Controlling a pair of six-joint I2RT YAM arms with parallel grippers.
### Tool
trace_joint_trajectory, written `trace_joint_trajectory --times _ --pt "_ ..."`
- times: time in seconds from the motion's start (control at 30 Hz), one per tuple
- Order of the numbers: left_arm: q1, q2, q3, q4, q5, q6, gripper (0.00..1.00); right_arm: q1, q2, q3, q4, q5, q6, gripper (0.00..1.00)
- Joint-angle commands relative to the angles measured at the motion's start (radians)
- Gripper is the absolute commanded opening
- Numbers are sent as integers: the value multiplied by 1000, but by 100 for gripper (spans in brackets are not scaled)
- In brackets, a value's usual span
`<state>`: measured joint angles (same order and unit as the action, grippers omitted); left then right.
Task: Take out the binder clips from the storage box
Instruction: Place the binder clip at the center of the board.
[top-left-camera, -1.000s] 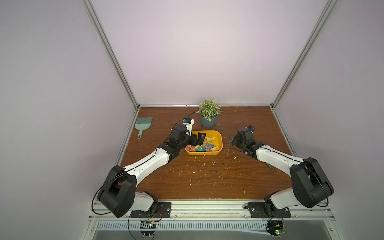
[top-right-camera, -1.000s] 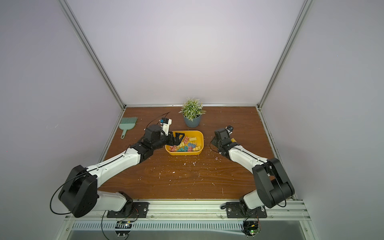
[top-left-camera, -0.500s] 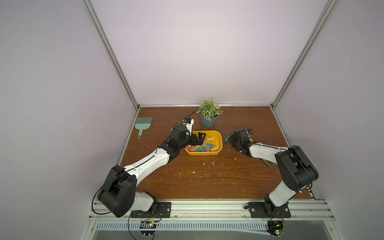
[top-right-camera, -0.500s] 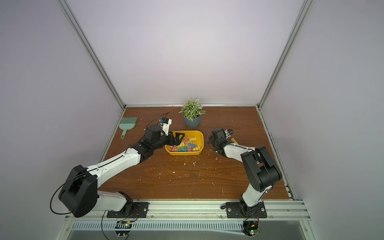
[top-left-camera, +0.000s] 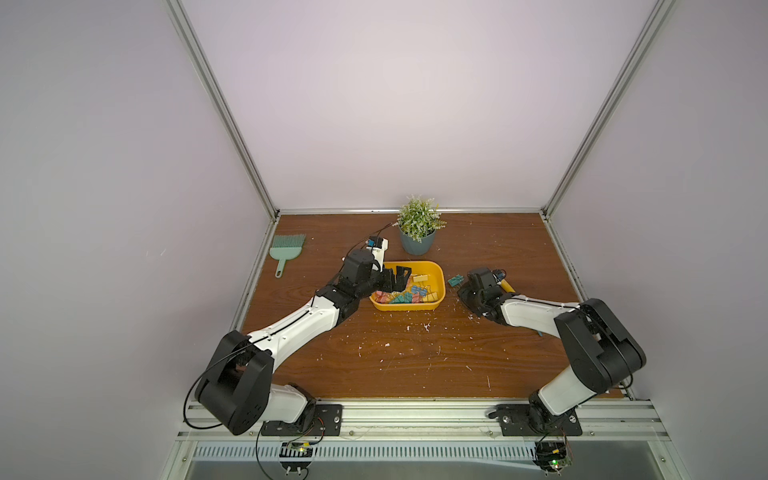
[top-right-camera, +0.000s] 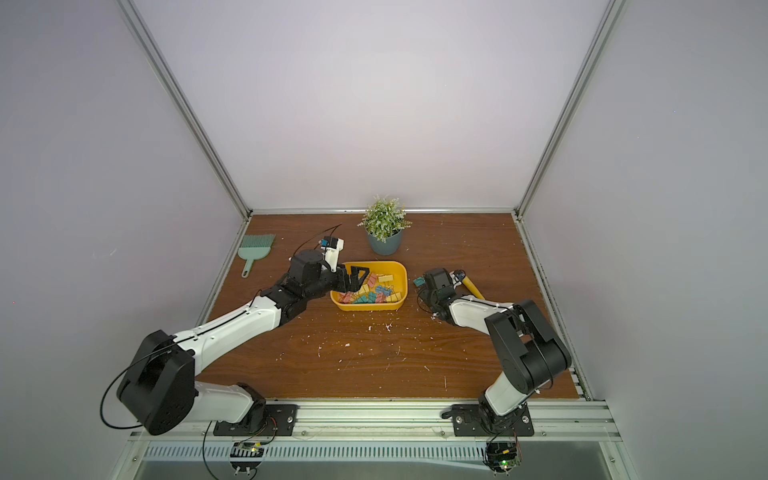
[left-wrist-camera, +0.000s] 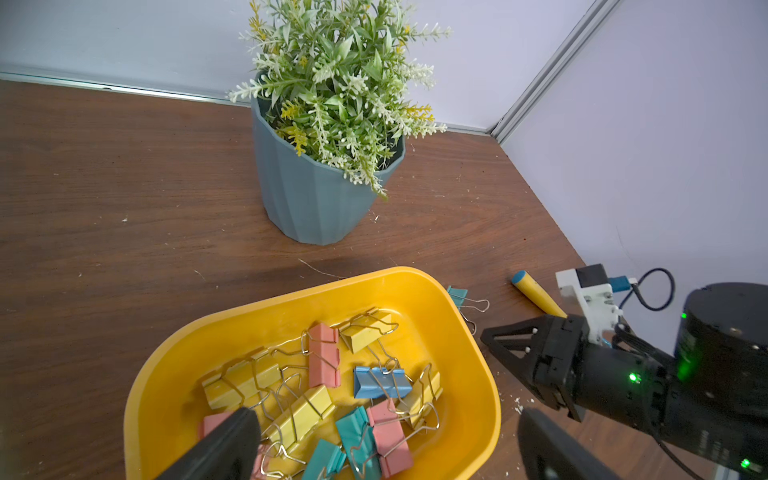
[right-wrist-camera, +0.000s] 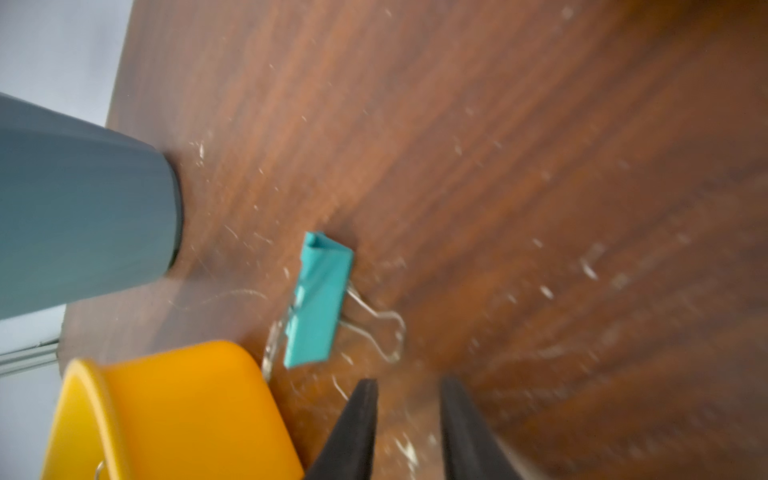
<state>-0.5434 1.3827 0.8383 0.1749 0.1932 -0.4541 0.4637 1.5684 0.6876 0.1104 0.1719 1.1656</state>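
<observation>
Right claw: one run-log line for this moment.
right claw open, empty | teal clip on table beside storage box | left claw open over storage box

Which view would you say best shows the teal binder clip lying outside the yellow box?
The right wrist view: the teal binder clip sits central and large, wire handles visible, though blurred. The left wrist view hides part behind the yellow box; both top views show only a speck.

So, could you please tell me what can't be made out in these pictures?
Yellow-handled tool: far end hidden under the right arm, both top views.
Binder clips: some covered by the left gripper's finger, left wrist view.
Storage box: cropped there.
Teal clip: handles blurred, right wrist view.
</observation>
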Motion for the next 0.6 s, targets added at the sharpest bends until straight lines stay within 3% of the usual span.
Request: trace_joint_trajectory --times 0.0,0.13,0.33,0.57 --pt "-10 -17 -3 -4 -17 26 100 -4 -104 -13 -75 -71 -156 39" --pt "-11 -10 4 0 -10 25 100 -28 -177 11 -130 -71 -277 42" --pt "-11 2 5 7 7 24 100 -107 -42 190 -186 -306 -423 46" --pt "-10 22 28 -17 51 23 100 -161 97 260 -142 -395 -384 45"
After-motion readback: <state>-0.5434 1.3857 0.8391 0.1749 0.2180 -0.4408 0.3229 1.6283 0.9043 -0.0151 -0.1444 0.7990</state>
